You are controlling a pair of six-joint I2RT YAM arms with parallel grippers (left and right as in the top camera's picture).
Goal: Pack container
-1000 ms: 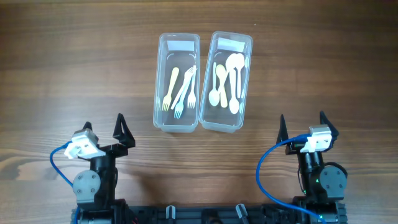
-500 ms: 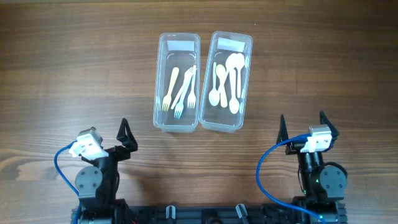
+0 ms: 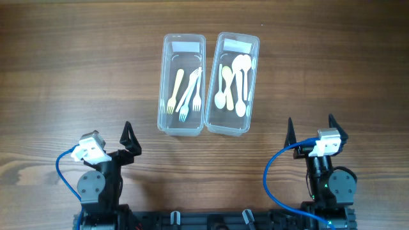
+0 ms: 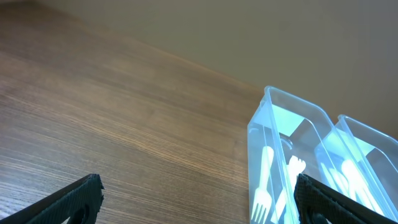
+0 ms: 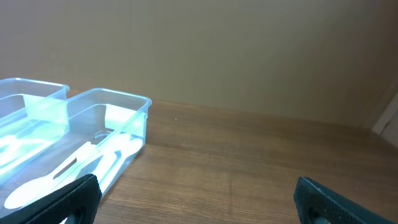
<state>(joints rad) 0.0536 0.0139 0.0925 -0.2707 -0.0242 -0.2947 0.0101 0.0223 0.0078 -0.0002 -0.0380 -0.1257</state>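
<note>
Left hand (image 4: 199,190) spread wide; clear container (image 3: 162,89) holds pale forks (image 3: 189,96).

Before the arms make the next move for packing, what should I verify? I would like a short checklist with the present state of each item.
1. The left gripper is open and holds nothing: ok.
2. The right gripper is open and holds nothing: ok.
3. The forks lie inside the left container: ok.
4. The spoons lie inside the right container: ok.
5. Both grippers stand apart from the containers: ok.
6. Containers closed: not ok. Both are open, and no lid is in view.
</note>
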